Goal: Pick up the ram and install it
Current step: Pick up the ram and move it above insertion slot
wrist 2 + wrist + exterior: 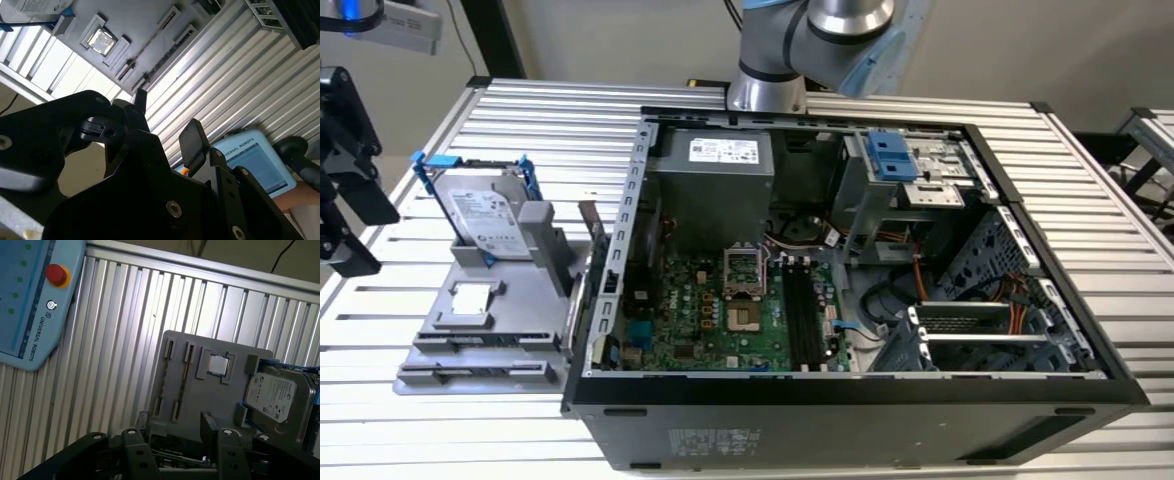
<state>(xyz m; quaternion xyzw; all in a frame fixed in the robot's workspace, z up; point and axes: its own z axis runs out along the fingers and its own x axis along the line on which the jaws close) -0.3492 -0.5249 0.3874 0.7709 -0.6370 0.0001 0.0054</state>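
Jaws apart near grey tray (200, 397), hard drive (272, 400) upright on it

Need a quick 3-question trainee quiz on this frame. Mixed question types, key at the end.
1. True or false: the gripper is shut on a part.
2. What stands upright on the grey fixture tray? A) hard drive B) graphics card C) fan
3. Fill in: in the exterior view, the tray sits to the ___ of the computer case.

Key: 1 false, the fingers stand apart with nothing between them. 2 A. 3 the exterior view's left.
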